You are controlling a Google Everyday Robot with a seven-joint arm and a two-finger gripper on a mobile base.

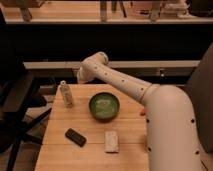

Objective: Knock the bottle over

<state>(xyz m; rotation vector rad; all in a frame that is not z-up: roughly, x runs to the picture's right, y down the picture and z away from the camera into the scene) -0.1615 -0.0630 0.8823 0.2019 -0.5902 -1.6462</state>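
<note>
The bottle stands upright just left of the bowl. The gripper hangs beyond the bowl's left rim; whether wide or narrow I cannot tell. A push high up, away from the bowl, should tip it.
</note>
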